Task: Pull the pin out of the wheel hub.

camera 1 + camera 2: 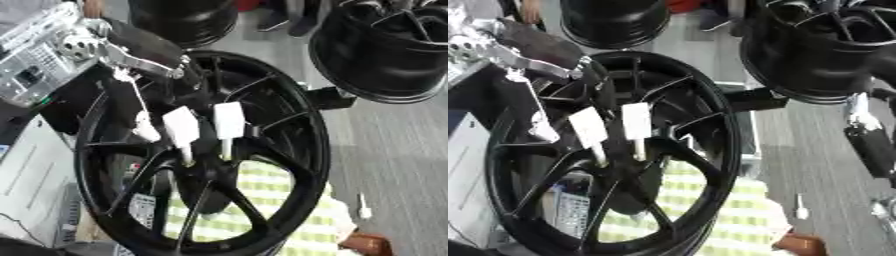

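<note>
a white-tipped finger of the left hand slants down beside the glossy black spoked wheel hub.

Both views are soft and smeared throughout, with no crisp edges. Light is even and fairly bright, seemingly from overhead. The large glossy black spoked wheel rim shows pale sheen along its outer lip and spokes, while its hollows sink into near-solid black. The two white rectangular tabs at its centre are almost blown out. The grey floor looks washed and streaky.
</note>
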You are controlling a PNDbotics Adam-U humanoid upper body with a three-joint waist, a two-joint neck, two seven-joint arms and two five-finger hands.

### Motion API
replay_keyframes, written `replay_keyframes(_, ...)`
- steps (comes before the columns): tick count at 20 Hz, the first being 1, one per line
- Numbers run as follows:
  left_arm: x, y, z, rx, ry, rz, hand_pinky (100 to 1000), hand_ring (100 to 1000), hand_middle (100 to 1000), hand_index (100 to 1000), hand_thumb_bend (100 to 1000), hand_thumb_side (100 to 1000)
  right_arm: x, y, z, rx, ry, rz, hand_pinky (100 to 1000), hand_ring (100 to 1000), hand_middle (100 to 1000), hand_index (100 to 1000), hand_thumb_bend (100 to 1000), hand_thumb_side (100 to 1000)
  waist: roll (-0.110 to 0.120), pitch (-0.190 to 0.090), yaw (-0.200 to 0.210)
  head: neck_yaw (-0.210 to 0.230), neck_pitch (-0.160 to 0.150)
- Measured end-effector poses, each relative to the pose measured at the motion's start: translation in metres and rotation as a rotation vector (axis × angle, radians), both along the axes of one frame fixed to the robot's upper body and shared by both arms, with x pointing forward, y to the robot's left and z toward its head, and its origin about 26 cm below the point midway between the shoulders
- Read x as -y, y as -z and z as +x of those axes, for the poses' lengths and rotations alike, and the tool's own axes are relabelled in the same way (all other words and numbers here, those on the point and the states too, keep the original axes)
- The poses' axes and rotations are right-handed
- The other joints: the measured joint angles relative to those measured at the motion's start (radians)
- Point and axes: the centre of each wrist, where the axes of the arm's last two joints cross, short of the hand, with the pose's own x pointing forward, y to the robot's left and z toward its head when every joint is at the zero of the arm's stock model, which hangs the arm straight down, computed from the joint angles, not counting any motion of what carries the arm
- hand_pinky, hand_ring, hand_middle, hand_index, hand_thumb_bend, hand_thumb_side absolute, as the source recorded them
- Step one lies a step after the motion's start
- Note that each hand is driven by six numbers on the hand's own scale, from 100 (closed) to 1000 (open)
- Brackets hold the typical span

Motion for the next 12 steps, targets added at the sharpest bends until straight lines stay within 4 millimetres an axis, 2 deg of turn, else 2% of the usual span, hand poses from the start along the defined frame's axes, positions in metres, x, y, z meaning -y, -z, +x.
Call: replay_keyframes(12,-0.010,0.015,0.014,0.012,-0.049,0.015,789,784,777,837,431,340,-0.002,0.001,0.000,0.000,-0.004,0.011,732,848,795,815,100,651,0.000,0.003,-0.006,0.005,0.000)
